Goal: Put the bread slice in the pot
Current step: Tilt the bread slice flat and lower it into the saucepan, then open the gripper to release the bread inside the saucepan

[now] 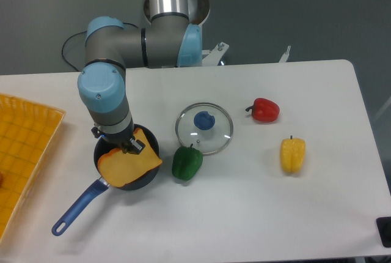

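Note:
The bread slice [127, 166], pale orange with a darker crust, lies tilted across the top of the pot [152, 147], covering most of its opening. The pot is dark, and its long blue handle [79, 207] points toward the front left. My gripper [129, 145] comes straight down over the pot's back rim, with the wrist hiding most of it. Its dark fingertips [135, 145] sit at the slice's upper edge and appear shut on it.
A glass lid with a blue knob [204, 128] lies right of the pot, and a green pepper [186, 162] sits close beside the pot. A red pepper [264, 110] and a yellow pepper [292, 155] are farther right. A yellow tray [21, 153] occupies the left edge.

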